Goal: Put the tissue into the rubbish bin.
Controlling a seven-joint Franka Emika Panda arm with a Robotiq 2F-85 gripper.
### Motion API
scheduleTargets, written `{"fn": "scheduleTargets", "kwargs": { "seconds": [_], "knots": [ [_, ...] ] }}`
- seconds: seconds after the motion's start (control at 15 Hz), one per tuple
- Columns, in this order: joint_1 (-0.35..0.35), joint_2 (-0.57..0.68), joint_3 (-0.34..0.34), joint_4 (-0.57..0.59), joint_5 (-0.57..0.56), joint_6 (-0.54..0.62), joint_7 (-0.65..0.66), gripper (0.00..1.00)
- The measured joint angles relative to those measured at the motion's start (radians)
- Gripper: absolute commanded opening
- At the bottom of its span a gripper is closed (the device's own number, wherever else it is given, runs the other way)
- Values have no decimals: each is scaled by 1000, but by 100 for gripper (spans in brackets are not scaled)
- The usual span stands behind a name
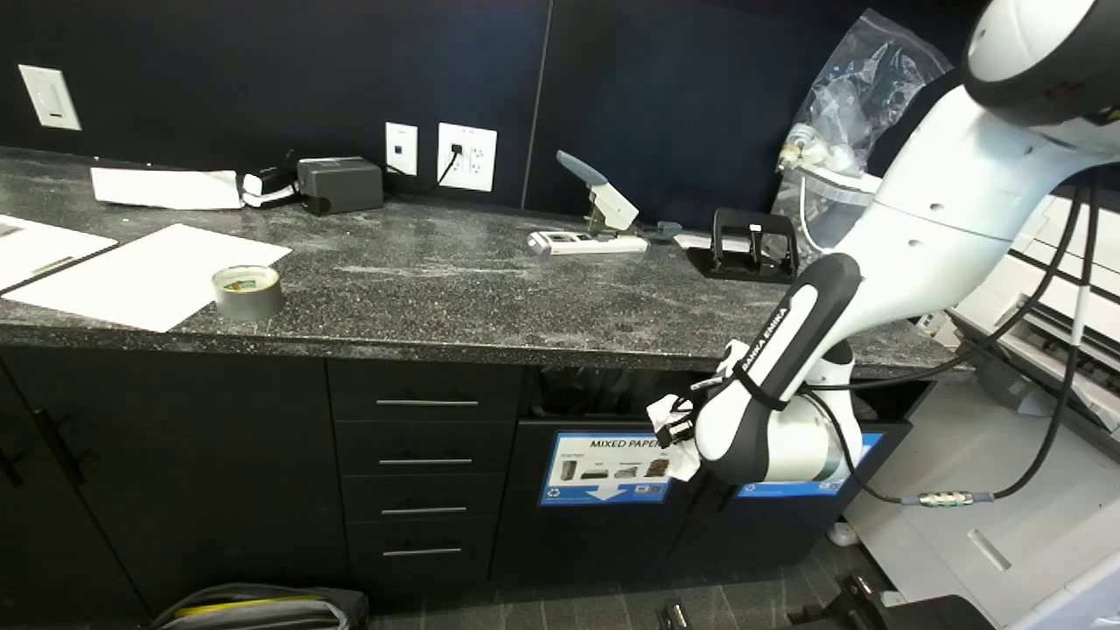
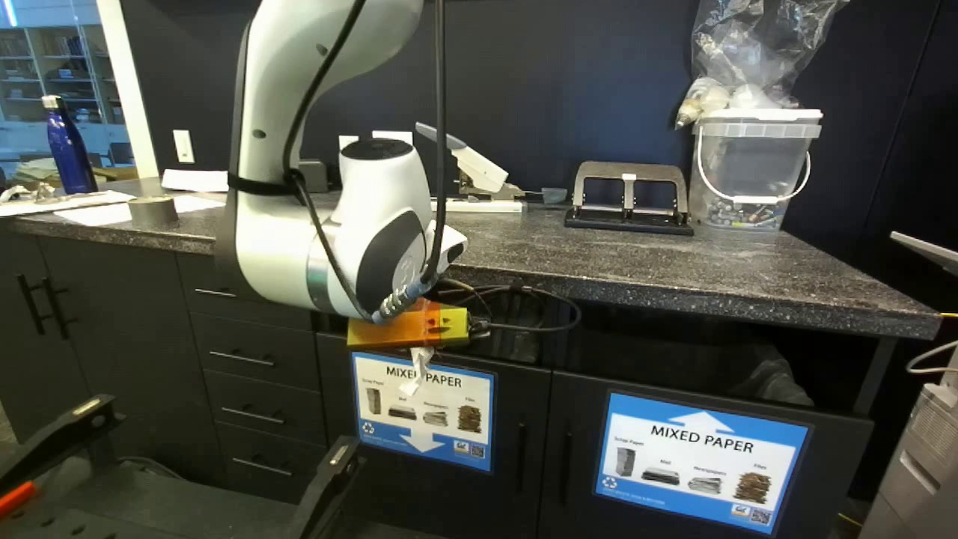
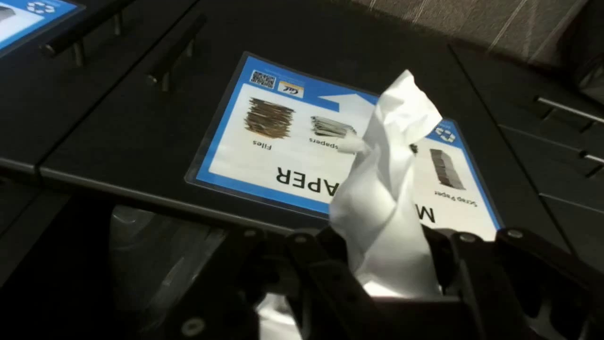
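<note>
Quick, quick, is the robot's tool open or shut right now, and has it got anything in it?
Tool: closed, holding the crumpled white tissue, which sticks out past the fingertips.

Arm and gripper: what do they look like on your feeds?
The arm is white and rounded, with dark panels, white FRANKA EMIKA lettering, a black strap and black cables. The gripper has black linked fingers with round metallic pins.
</note>
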Motion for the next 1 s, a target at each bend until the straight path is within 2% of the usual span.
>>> {"fn": "scheduleTargets", "kwargs": {
  "seconds": [0.33,1.0],
  "knots": [
    [13,127,-11,116,-5,146,75,13],
    [52,323,-11,364,-3,197,202,13]
  ]
}}
